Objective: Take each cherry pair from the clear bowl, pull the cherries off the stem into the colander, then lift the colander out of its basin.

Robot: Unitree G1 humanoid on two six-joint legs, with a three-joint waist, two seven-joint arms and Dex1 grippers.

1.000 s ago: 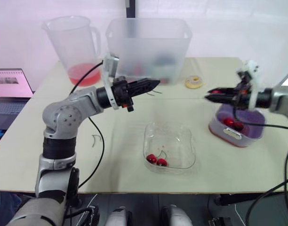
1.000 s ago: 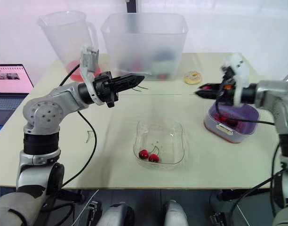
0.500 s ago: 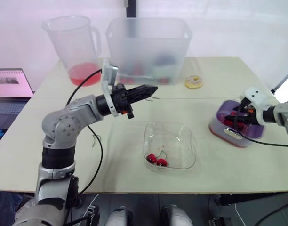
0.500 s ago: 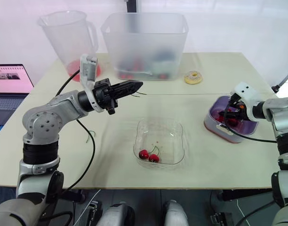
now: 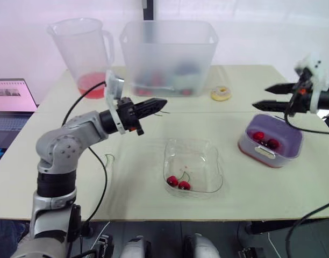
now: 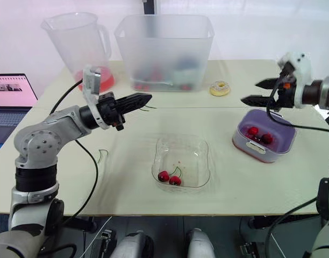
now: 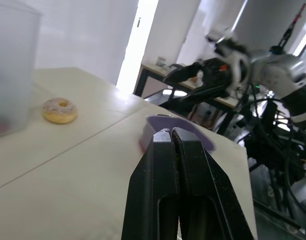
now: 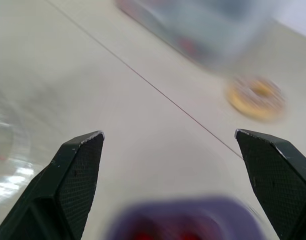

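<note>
i've got my left fingers [image 5: 154, 104] clenched on a bare stem [image 5: 163, 113], held up over the bench [image 5: 137, 177] behind the bowl [image 5: 212, 161], and one cherry pair [image 5: 178, 183] sits in the bowl's near corner. my right fingers [image 5: 277, 87] are spread wide, gripping nothing, and hover above the far side of the purple colander [image 5: 291, 131], which sits in its basin [image 5: 261, 154] at the right of the bench with two cherries [image 5: 265, 140] inside. a loose stem [image 5: 109, 158] lies on the bench left of the bowl.
</note>
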